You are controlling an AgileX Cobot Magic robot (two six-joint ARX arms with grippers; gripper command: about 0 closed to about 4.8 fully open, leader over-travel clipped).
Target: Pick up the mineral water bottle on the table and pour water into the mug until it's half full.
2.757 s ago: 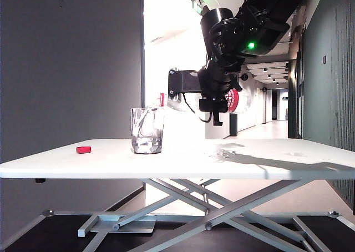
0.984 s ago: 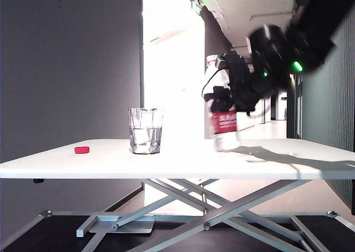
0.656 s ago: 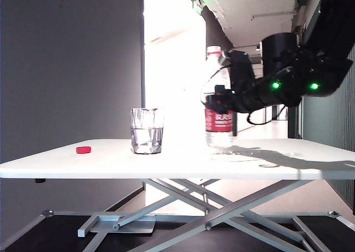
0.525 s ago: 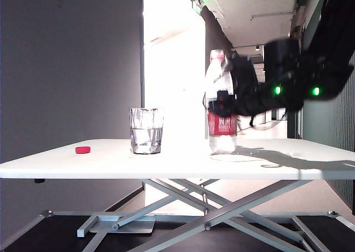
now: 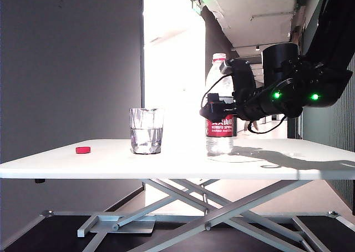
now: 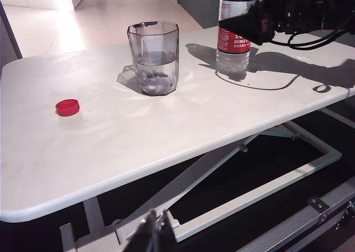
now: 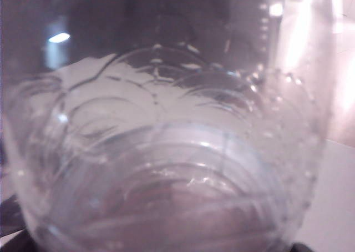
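The bottle (image 5: 221, 109) at centre right of the exterior view is clear, glossy plastic with ribbed walls, wrapped in a smooth red label; up close its curved plastic catches bright glints (image 7: 166, 152). The glass (image 5: 147, 130), left of centre, is clear, faceted and shiny. The table (image 5: 111, 160) has a smooth white top with a soft sheen, on a grey painted metal frame. The small cap (image 5: 83, 150) at left is red plastic. The right gripper (image 5: 217, 109) is matt black plastic.
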